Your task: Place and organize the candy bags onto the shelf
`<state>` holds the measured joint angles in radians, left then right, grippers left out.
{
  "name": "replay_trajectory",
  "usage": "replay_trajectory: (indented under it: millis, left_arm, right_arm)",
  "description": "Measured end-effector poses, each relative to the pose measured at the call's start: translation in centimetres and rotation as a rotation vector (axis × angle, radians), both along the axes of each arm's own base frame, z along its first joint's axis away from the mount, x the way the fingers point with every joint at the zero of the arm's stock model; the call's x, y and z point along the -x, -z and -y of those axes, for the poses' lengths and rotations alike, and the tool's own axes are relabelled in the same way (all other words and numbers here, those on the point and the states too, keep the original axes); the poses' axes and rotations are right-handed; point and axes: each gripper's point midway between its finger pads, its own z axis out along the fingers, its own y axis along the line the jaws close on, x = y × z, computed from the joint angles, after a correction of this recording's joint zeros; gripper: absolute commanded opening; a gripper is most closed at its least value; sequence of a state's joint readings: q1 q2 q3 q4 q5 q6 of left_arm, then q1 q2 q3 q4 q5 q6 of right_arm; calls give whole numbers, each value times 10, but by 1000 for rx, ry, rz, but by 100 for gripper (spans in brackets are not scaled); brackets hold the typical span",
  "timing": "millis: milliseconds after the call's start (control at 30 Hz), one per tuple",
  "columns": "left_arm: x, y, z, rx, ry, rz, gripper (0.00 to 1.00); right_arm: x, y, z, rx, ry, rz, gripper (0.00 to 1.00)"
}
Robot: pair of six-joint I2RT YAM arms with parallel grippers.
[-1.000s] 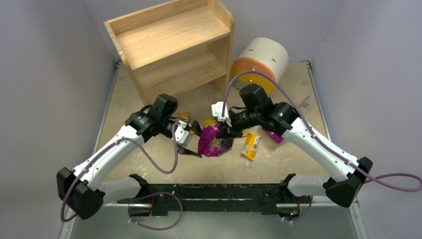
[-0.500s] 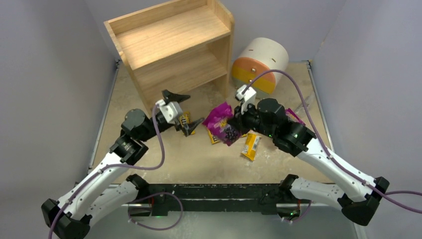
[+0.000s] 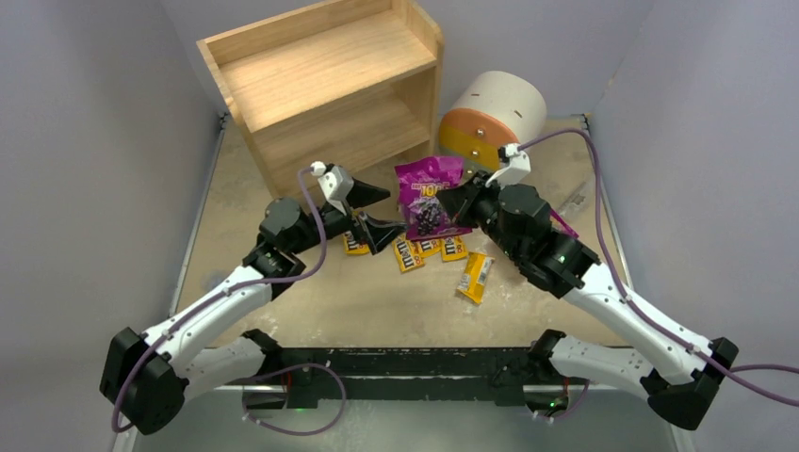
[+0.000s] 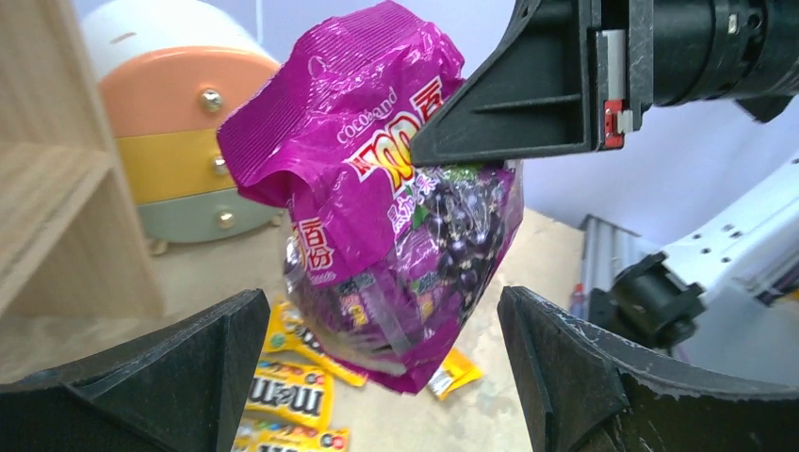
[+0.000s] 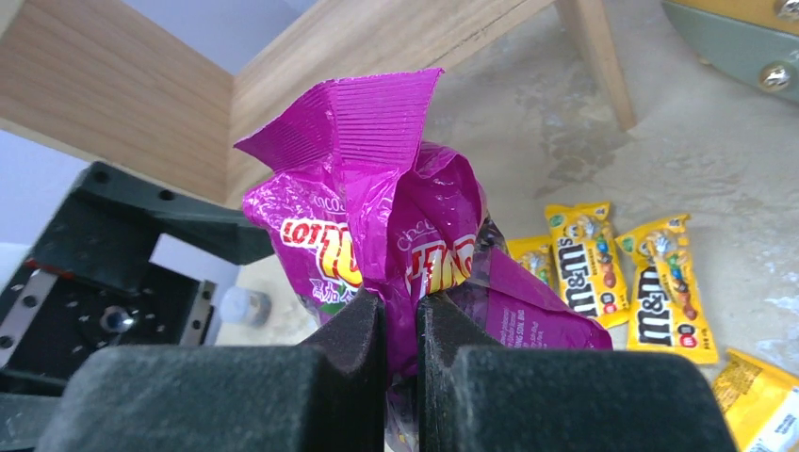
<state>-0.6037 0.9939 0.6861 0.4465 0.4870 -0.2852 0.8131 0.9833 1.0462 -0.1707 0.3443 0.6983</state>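
**Magenta bag held up in front of the shelf**

Top view: noted right gripper [image 3: 464, 201] with fingers pinched together on the edge of a magenta candy bag [image 3: 429, 196]. Bag lifted off the table [image 3: 377, 306], just in front of the wooden shelf [image 3: 320, 85] at its right leg and left of the white drum [image 3: 495, 113]. Logged left gripper [image 3: 375, 213] just beside the bag on its left, fingers spread wide, gripping nothing. Counted five yellow M&M's packets [image 3: 407, 254] flat on the table, three clustered under the bag, one apart to the left under the left gripper and one apart to the right. Spotted a sliver of a second magenta bag [image 3: 562, 224] behind the right arm.

Left wrist view only: recorded the bag's printed face [image 4: 377, 188] with red-and-white lettering, dark grapes and a clear lower window. Bag framed between the two spread fingers [image 4: 170, 377]. Seen side-on, right gripper [image 4: 490, 113] biting the bag's upper right. Also caught a pale green third drawer on the drum [image 4: 170, 122] under the orange and yellow ones.

Right wrist view only: confirmed fingers [image 5: 443, 367] closed tight on a fold of the bag [image 5: 377, 207], crimped seal pointing up. Picked out the left gripper's dark body [image 5: 122, 273] behind the bag on the left. Made out M&M's lettering on the packets [image 5: 584, 254] lying beyond on the right.
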Motion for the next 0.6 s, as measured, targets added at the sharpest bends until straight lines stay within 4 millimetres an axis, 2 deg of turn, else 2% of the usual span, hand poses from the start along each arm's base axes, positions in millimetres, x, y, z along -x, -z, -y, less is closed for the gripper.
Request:
replay_trajectory:
  millis: [100,267,333,367,400,467,567,600]
  left_arm:
    - [1,0,12,49,62,-46,100]
    - [1,11,32,77,167,-131,98]
    - [1,12,36,84,194,-150,82]
    - [1,11,38,89,204,-153,70]
    - [2,10,38,94,212,-158,53]
    - [2,8,38,108,218,-164,32]
    - [2,3,37,128,225,-167,9]
    - [3,1,37,135,227,-171,2]
  right_arm:
    - [4,-2,-3,-37,-16,-10,0]
    - [11,-2,-11,-74,-65,-24,0]
    - [14,-2,-13,-77,-84,-28,0]
    - [14,-2,-14,-80,-92,-29,0]
    - [15,-3,-15,-82,-98,-29,0]
    - [16,-5,-18,-89,-114,-26,0]
    - [16,-8,-18,-100,-115,-15,1]
    - [15,-9,-18,-99,-112,-12,9]
